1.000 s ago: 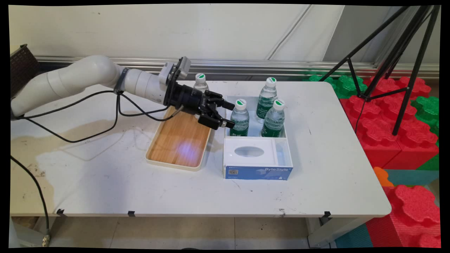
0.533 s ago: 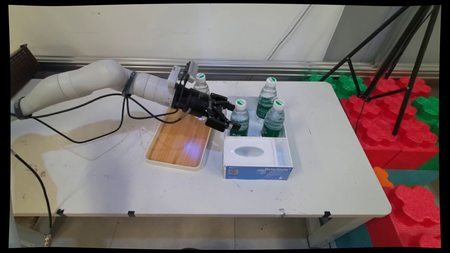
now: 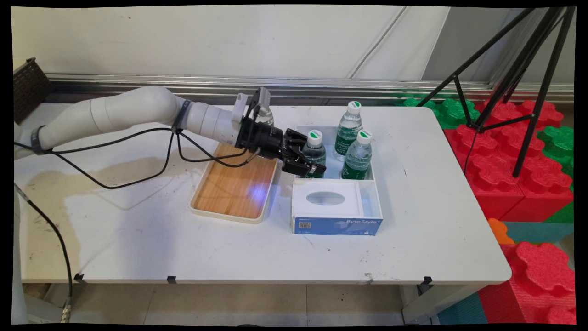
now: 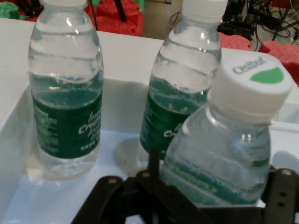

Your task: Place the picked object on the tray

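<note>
Item: gripper point(image 3: 308, 162), jaws spread, straddling near-left bottle point(image 4: 229, 154) low on body. I am not seeing closure yet. Two bottles point(image 3: 357, 154) standing beyond in white box point(image 3: 367, 202).

3 bottles point(image 3: 348, 128) in box point(image 3: 374, 179) | tray point(image 3: 234, 181) left | tissue pack point(image 3: 337, 207) in front

A white counter point(image 3: 427, 220), scuffed and stained toward its left edge, stands before a pale wall point(image 3: 206, 41) with a metal rail point(image 3: 321, 86) along its foot. Red and green foam blocks point(image 3: 528, 151) crowd its right edge, under a black tripod point(image 3: 528, 69). Tiled floor point(image 3: 229, 303) shows below.
</note>
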Controlling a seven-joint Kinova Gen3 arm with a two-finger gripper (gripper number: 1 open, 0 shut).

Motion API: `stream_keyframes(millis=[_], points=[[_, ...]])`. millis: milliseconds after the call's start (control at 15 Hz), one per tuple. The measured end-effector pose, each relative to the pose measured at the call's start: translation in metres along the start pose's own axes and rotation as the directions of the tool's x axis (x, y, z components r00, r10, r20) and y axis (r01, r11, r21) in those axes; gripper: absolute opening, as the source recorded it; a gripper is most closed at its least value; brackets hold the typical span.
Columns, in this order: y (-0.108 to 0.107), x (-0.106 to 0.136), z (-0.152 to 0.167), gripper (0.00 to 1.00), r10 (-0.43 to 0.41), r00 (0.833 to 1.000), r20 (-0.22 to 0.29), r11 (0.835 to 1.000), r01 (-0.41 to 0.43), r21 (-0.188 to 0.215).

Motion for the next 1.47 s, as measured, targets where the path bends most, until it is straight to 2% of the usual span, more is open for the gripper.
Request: stream_keyframes(millis=[400,800,1200,1467], points=[[-0.004,-0.007,0.007,0.00,0.004,1.000,0.018,1.000,-0.004,0.007],[-0.004,-0.002,-0.007,0.00,0.005,1.000,0.007,1.000,-0.005,-0.007],[-0.002,0.019,-0.027,0.00,0.012,0.999,-0.039,1.000,-0.013,-0.026],[0.000,0.045,-0.036,0.00,0.010,0.996,-0.088,0.999,-0.013,-0.029]])
